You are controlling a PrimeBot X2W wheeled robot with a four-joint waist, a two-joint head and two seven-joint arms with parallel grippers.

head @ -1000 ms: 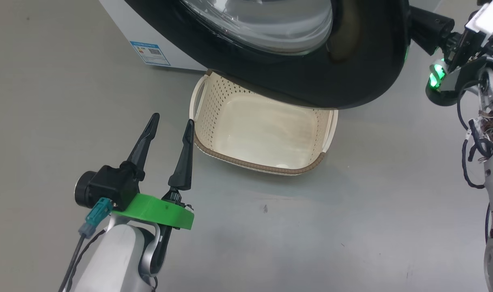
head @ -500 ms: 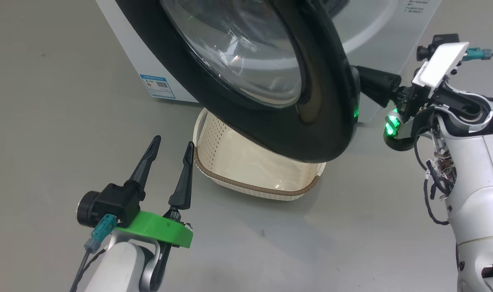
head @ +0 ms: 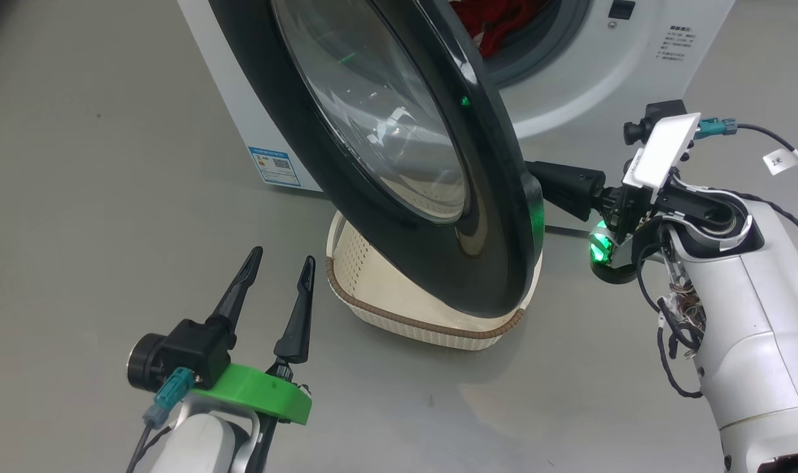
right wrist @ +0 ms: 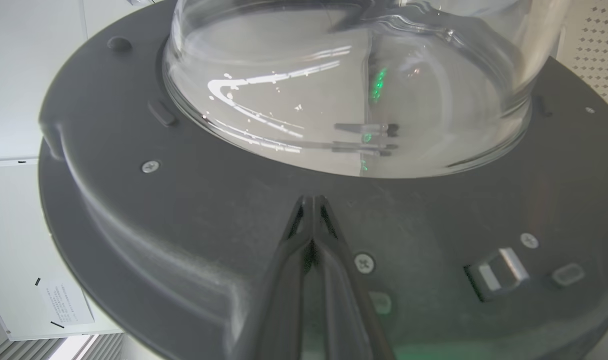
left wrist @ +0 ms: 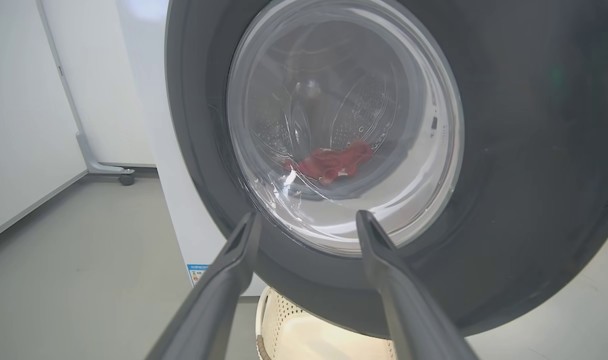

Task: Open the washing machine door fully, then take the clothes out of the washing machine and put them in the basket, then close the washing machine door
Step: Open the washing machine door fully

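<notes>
The washing machine door (head: 504, 217) stands part open, its black rim hanging over the cream basket (head: 431, 325) on the floor. Inside the white washing machine (head: 609, 79), the red clothes (head: 497, 23) lie in the drum; through the door glass they show as the clothes (left wrist: 334, 161). My right gripper (right wrist: 311, 201) is shut, tips pressed on the door's grey inner face below the glass bowl (right wrist: 354, 85). Its dark fingers (head: 563, 184) reach behind the door edge. My left gripper (head: 283, 255) is open and empty, left of the basket, facing the door's outer side.
A blue label sticker (head: 277, 165) marks the machine's lower left corner. White wall panels with a wheeled foot (left wrist: 127, 177) stand left of the machine. The door latch (right wrist: 499, 267) sits right of my right fingers. Bare grey floor lies around the basket.
The door has swung further open toward the left with my right gripper behind it, uncovering the drum and the red clothes. The head camera has shifted. My left gripper stays open in place.
</notes>
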